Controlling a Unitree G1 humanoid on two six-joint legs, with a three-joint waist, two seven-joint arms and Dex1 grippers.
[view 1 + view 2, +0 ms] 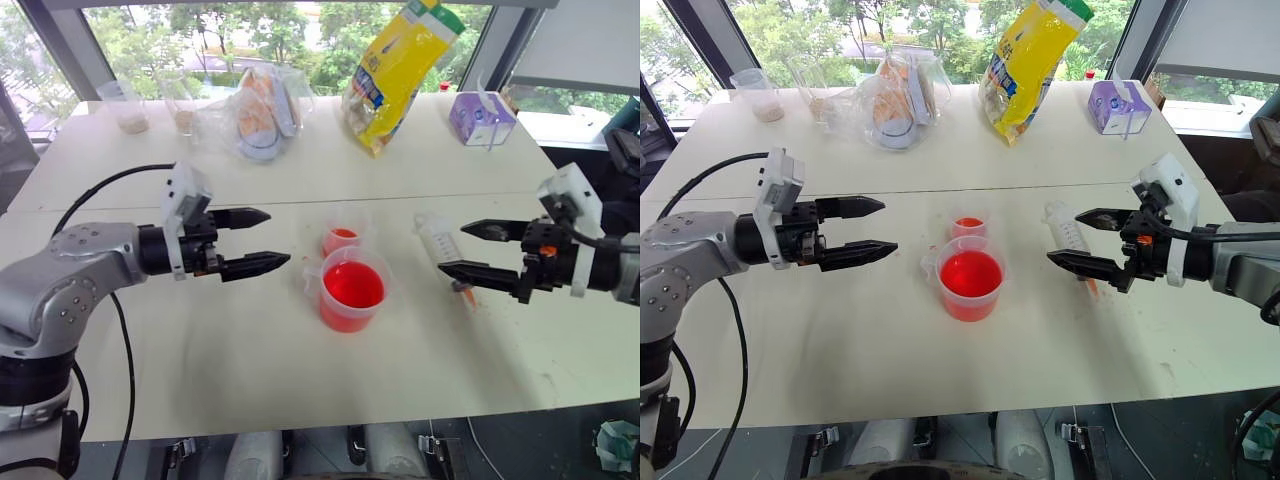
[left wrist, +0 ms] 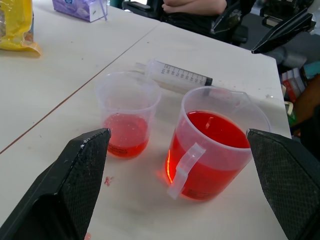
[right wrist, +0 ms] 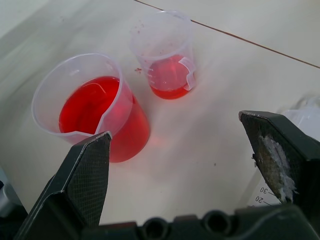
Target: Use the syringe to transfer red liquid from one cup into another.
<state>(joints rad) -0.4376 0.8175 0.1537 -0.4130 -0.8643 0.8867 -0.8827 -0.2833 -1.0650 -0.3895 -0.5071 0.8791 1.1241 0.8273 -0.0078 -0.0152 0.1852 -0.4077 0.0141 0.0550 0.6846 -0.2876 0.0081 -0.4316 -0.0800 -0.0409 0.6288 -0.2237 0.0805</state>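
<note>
A big white table (image 1: 250, 380) fills the room in front of tall windows, with green trees outside. A thin seam runs across the table top.

The large beaker (image 1: 352, 290) sits near the middle of the table, more than half full of red liquid (image 1: 353, 285). The small cup (image 1: 341, 238) stands just behind the beaker, almost touching it, with a little red liquid in the bottom. The syringe (image 1: 437, 240) lies flat on the table to the right of the beaker, a little apart from it.

The left gripper (image 1: 262, 241) floats above the table to the left of the beaker, fingers spread wide, holding nothing. The right gripper (image 1: 463, 249) floats to the right of the beaker, over the syringe, also wide apart and empty.

Far behind the beaker sit a yellow bag (image 1: 398, 70), a clear bag (image 1: 262, 112), a purple box (image 1: 481, 117) and two clear cups (image 1: 125, 105) near the window.
</note>
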